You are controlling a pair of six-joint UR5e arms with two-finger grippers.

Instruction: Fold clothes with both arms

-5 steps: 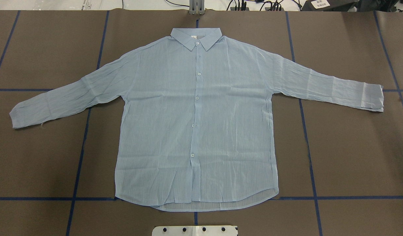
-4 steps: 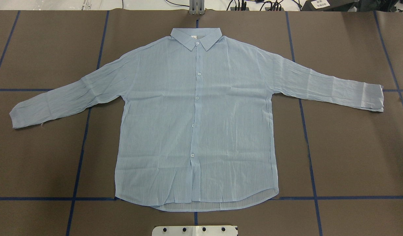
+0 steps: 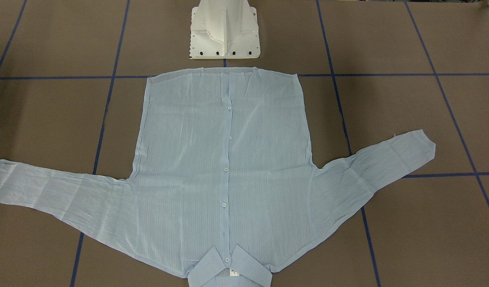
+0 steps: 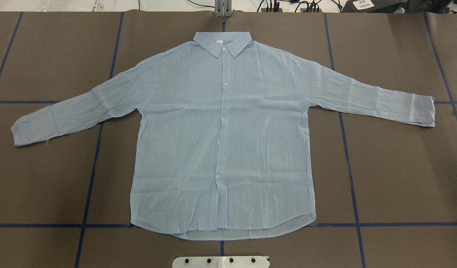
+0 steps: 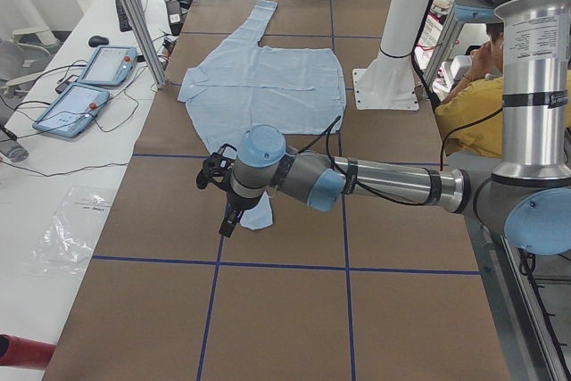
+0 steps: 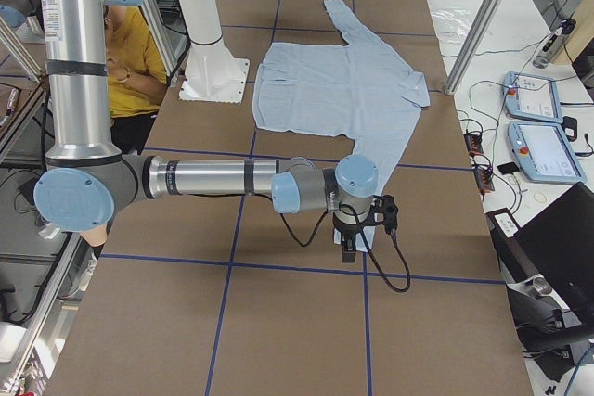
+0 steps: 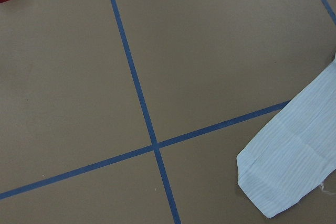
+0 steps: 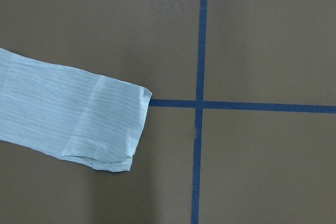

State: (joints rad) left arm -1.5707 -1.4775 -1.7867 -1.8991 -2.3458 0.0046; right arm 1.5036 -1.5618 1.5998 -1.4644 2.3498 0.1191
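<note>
The shirt (image 4: 221, 141) lies flat and unfolded on the counter (image 4: 399, 178), sleeves spread. The left pincer (image 5: 228, 220) and right pincer (image 6: 351, 248) each hang near a cuff (image 7: 278, 177) (wide or narrow I cannot tell from side views). Probably the approach: next, each must drop and pinch its thin cuff.

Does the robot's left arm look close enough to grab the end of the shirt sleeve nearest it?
Probably yes. The left claw hangs close by the sleeve cuff, which lies flat on the table. Nothing stands between them, so a short move should bring it there.
</note>
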